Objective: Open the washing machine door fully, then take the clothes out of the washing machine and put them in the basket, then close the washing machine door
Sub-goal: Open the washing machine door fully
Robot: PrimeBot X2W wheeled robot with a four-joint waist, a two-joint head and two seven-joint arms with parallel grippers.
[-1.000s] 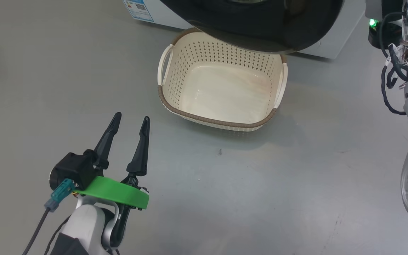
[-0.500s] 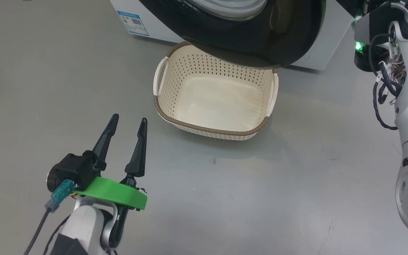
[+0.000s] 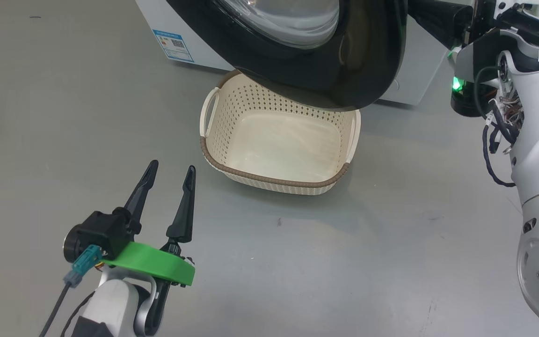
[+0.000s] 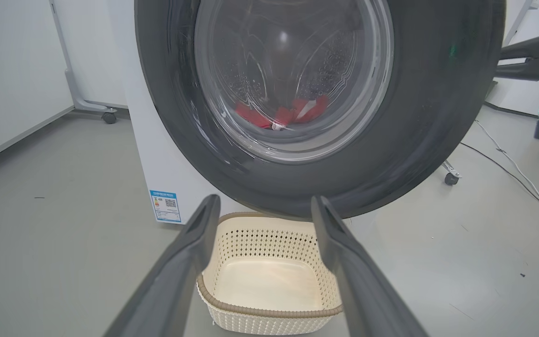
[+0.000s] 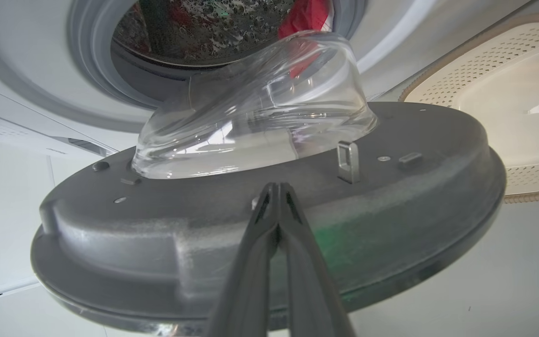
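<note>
The left claw [image 3: 172, 164], spread wide and empty, stood before the perforated cream basket [image 3: 269, 179]. Over the basket's far rim hung the glossy black washing machine door [image 3: 344, 70], with the right claw [image 5: 274, 185] closed and empty at its grey inner face. Beyond the basket, red clothes [image 4: 297, 110] lay in the washing machine [image 4: 152, 140].

There is one washing machine [image 4: 144, 154] with one round door [image 3: 344, 70] and one blue label [image 3: 172, 45], one red garment [image 4: 297, 112], one basket [image 3: 269, 180] with two handles [image 3: 208, 105], two small caster wheels [image 4: 109, 117], and two grippers, the left gripper [image 3: 172, 165] and the right gripper [image 5: 276, 187], each with two fingers.
</note>
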